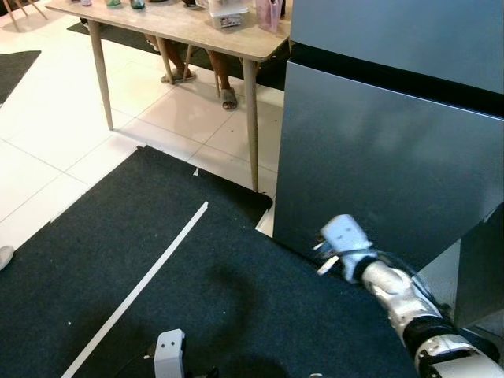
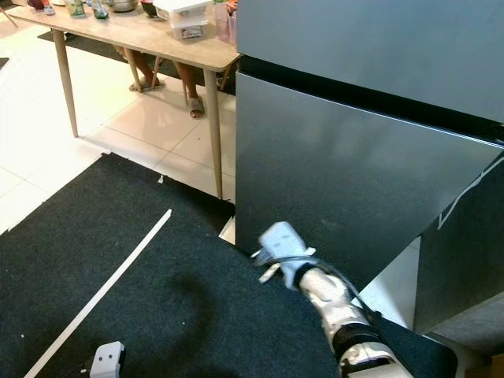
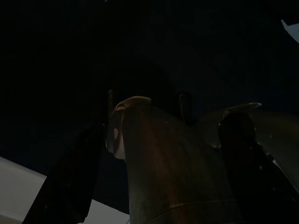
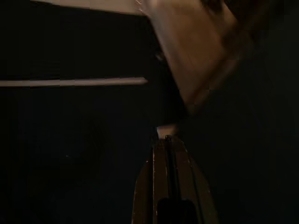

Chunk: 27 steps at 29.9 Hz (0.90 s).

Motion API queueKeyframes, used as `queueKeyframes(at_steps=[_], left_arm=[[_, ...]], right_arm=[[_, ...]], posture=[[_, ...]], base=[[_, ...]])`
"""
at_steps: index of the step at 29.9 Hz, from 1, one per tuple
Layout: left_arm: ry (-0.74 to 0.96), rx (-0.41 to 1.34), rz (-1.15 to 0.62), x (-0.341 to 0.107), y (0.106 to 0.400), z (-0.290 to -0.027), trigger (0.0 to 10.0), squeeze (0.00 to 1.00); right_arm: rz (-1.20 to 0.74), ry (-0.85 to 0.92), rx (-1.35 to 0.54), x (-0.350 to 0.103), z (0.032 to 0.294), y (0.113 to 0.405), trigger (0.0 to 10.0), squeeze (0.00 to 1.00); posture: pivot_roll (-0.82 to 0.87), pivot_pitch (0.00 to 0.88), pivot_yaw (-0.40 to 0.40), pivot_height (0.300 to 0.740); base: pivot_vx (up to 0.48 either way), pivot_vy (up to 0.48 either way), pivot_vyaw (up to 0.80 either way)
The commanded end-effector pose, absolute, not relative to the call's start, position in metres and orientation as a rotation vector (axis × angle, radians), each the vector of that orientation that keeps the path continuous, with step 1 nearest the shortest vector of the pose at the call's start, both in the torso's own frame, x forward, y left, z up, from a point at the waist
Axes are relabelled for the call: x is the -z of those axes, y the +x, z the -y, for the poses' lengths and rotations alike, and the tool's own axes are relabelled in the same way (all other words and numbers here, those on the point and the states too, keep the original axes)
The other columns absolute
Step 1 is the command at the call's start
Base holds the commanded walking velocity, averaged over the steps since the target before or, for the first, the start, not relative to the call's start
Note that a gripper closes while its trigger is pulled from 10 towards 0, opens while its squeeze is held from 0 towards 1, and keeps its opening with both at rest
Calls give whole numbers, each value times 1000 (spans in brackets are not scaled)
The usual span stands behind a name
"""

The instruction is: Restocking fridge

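Note:
The fridge has grey steel fronts, an upper door (image 1: 394,31) above a lower door (image 1: 378,157) with a dark gap between them. My right arm (image 1: 394,287) reaches low across the black mat, and its white wrist housing (image 1: 344,235) is close to the lower door's bottom left corner. In the right wrist view my right gripper (image 4: 166,140) is shut, fingers pressed together and holding nothing. My left gripper (image 3: 187,105) hangs low over the mat in the dark, its two fingers apart and empty. I cannot tell whether the right gripper touches the door.
A wooden table (image 1: 157,27) with containers on top stands left of the fridge. A person's sandalled feet (image 1: 228,96) rest under it. The black mat (image 1: 197,299) carries a white tape strip (image 1: 142,287), with white tiles beyond. A darker panel (image 2: 461,260) stands right of the lower door.

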<state>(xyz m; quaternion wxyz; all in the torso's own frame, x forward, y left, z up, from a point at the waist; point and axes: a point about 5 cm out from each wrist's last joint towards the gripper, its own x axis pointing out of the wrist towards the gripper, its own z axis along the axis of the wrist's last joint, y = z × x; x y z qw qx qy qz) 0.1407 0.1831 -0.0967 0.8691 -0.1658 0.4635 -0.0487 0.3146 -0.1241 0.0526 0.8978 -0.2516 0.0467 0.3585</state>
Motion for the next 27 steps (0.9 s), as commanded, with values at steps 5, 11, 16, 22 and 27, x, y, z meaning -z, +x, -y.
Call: queueKeyframes(at_steps=[5, 11, 16, 22, 27], left_arm=[[-347, 94, -1013, 101, 128, -186, 10000, 0], [-333, 87, -1021, 101, 128, -190, 10000, 0], [-333, 120, -1020, 101, 129, -185, 10000, 0], [-326, 101, -1023, 101, 128, -187, 10000, 0], [-326, 115, -1037, 103, 123, -185, 10000, 0]], right_arm=[[-103, -717, -939, -31, 92, 293, 10000, 0], [23, -955, -935, -30, 82, 289, 10000, 0], [-17, -1039, -933, -24, 85, 290, 10000, 0], [14, -1079, -935, -20, 84, 286, 10000, 0], [93, -1042, -949, -23, 79, 280, 10000, 0]], posture=[[-32, 112, -7, 740], [-33, 113, -6, 740], [-35, 107, -3, 740], [-41, 111, -8, 740], [-48, 119, 2, 740]], base=[[0, 0, 0], [0, 0, 0], [0, 0, 0], [0, 0, 0], [0, 0, 0]])
